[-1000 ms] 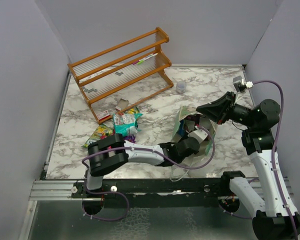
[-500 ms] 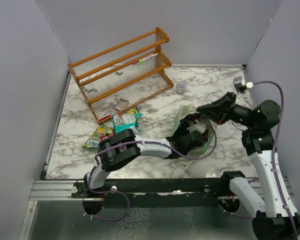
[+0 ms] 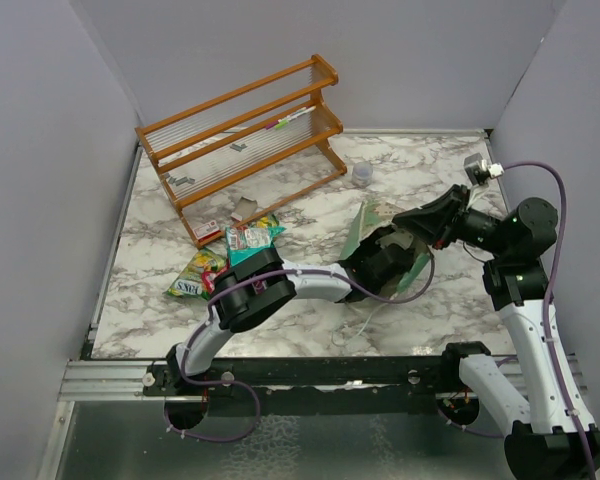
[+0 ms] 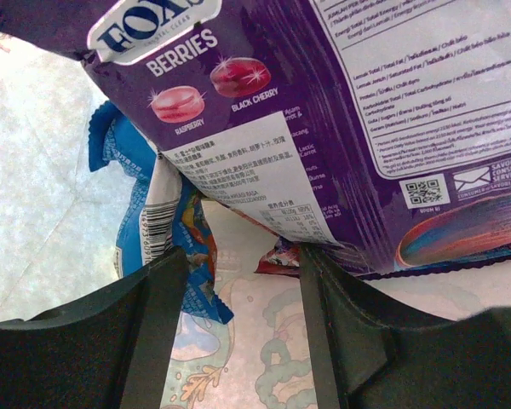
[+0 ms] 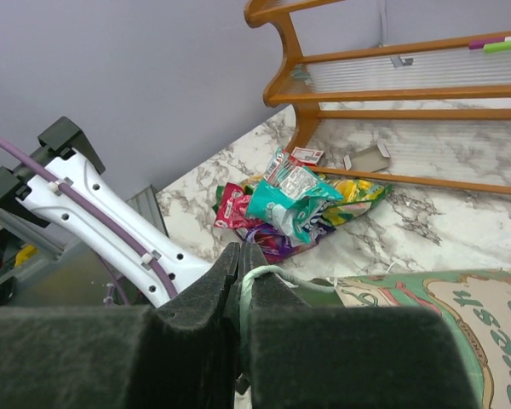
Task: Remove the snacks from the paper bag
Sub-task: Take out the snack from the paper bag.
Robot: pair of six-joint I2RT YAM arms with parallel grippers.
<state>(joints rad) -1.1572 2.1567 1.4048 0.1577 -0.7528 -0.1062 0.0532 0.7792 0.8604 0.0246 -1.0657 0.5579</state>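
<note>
Marble-patterned table [image 3: 420, 165] between plain grey walls. Wooden rack [image 3: 240, 130] at far left, set at an angle; small grey cup [image 3: 362, 174] near its right end. Heap of snacks [image 3: 230, 258] on the marble just in front of the rack: teal, green-yellow, pink-red and purple packets, touching and overlapping. Paper bag [image 3: 361, 228] at centre right, mint-green outside, mouth turned toward the left arm; white string [image 3: 352, 325] trailing on the table toward the near edge. Left gripper [image 4: 243, 264] deep inside the bag, fingers well apart, nothing between them; purple packet [image 4: 324, 102] of berry sweets just beyond the tips, blue wrapper [image 4: 123, 162] beside the left finger. Right gripper [image 5: 240, 256] at the bag's far side, fingers pressed together on a thin pale strip of the bag, rim or handle not clear.
</note>
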